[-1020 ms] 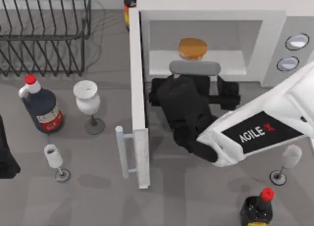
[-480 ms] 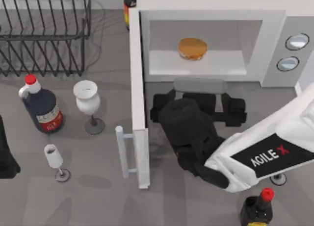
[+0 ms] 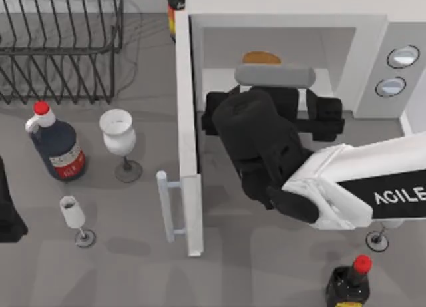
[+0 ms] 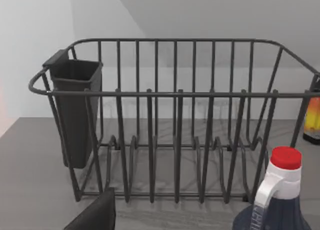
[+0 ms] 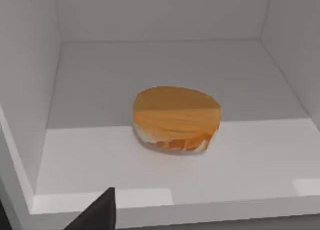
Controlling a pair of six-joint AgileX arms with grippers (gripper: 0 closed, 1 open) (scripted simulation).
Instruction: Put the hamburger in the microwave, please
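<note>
The hamburger [image 3: 261,56] lies on the white floor of the microwave [image 3: 373,27], with only the back of its tan bun showing past my right gripper [image 3: 271,100]. In the right wrist view the hamburger [image 5: 176,117] sits free in the middle of the cavity floor [image 5: 250,150], touching nothing else. My right gripper hovers at the cavity mouth, open, its dark fingers spread wide with nothing between them. The microwave door [image 3: 185,120] stands swung out toward the front, bar handle [image 3: 165,207] facing left. My left arm [image 3: 6,210] is parked at the table's left edge.
A dark wire dish rack [image 3: 60,47] fills the back left. In front of it stand a red-capped dark bottle [image 3: 56,147], a white wine glass [image 3: 120,137] and a small glass [image 3: 73,217]. Another glass [image 3: 379,239] and a red-capped bottle [image 3: 351,284] stand at the front right.
My right gripper drew back from the cavity, then shifted toward the microwave again and now covers most of the hamburger from above. The hamburger has not moved.
</note>
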